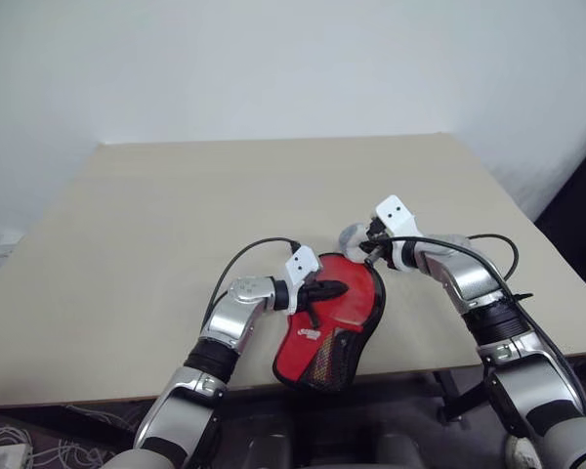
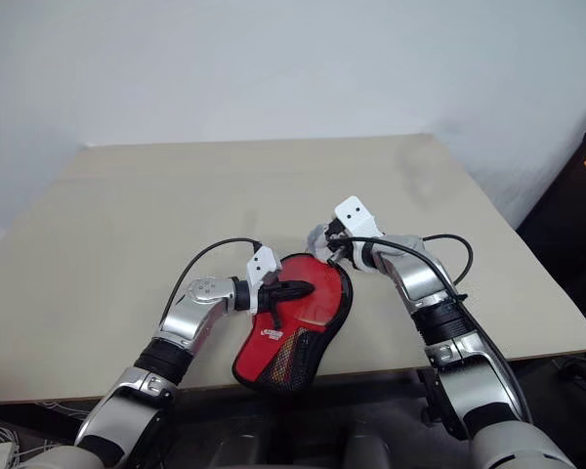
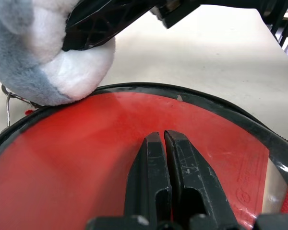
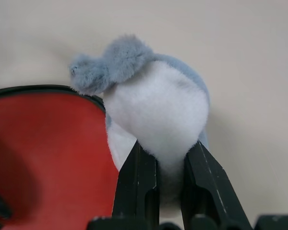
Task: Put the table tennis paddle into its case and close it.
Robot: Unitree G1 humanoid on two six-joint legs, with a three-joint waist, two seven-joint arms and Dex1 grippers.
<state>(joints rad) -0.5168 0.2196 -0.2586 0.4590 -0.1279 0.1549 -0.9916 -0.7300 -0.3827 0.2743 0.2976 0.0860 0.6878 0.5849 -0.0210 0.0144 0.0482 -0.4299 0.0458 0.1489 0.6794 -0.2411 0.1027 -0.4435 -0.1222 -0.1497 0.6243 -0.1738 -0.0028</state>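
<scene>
The case (image 1: 330,327), red with black trim and a mesh end, is seen at the lower centre of the frame, lying at the near edge of the table (image 1: 156,244). The left pincer (image 1: 330,289) is closed and pressed flat on the case's red surface. The right pincer (image 4: 170,165) is clamped on a grey-and-white plush charm (image 4: 153,105) at the case's upper rim.

A grey-white plush toy (image 4: 156,108) crowds the case (image 1: 332,322) rim; the table (image 1: 156,225) beyond lies open.
</scene>
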